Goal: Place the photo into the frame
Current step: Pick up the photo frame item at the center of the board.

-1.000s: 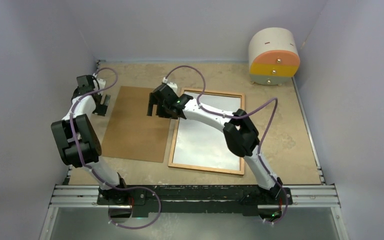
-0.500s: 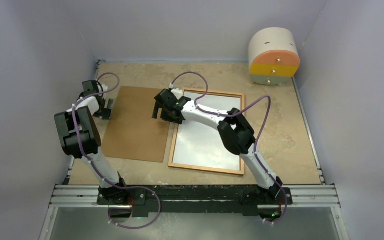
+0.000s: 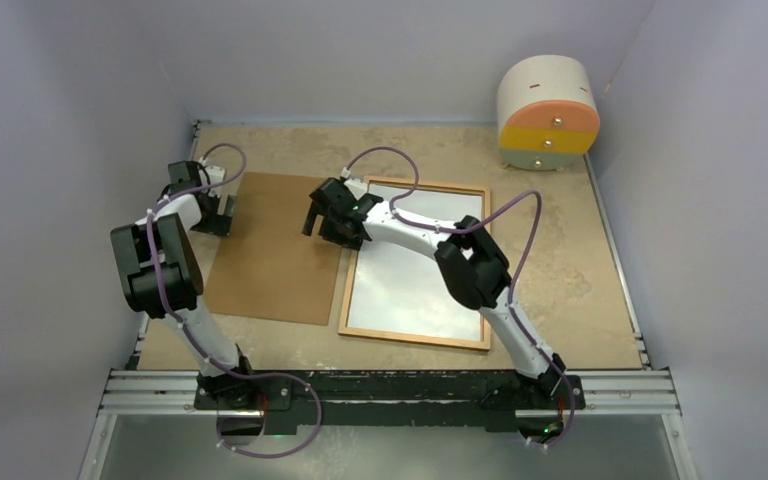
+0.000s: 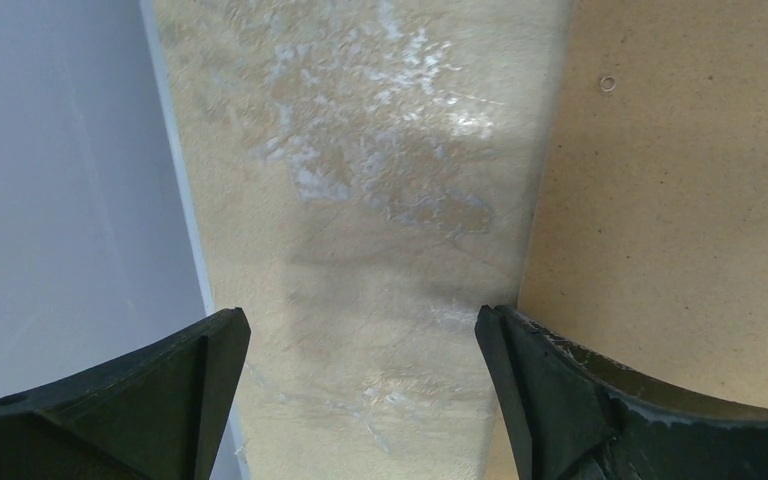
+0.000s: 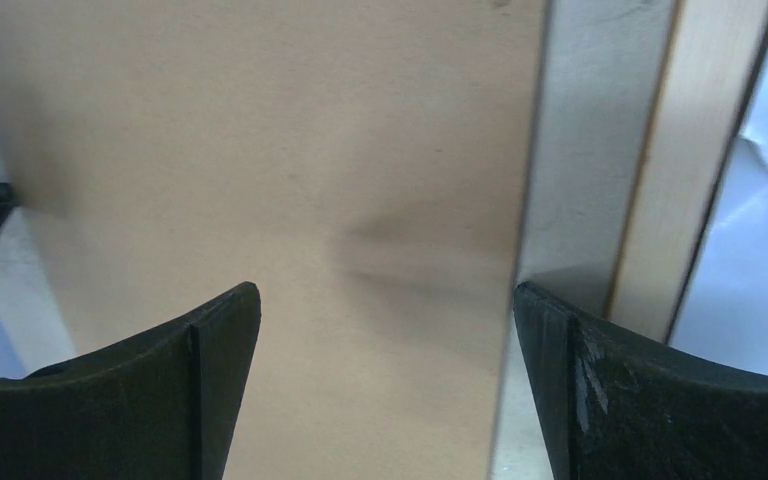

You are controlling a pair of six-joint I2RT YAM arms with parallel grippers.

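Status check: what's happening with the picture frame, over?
Left gripper open, empty, at left edge of board. Right gripper open, over its right edge. Frame flat beside board, right arm above it.

A narrow strip of bench [image 3: 560, 260] is left between board [image 3: 270, 260] and frame [image 3: 415, 341]; the cabinet [image 3: 548, 110] is set well apart.
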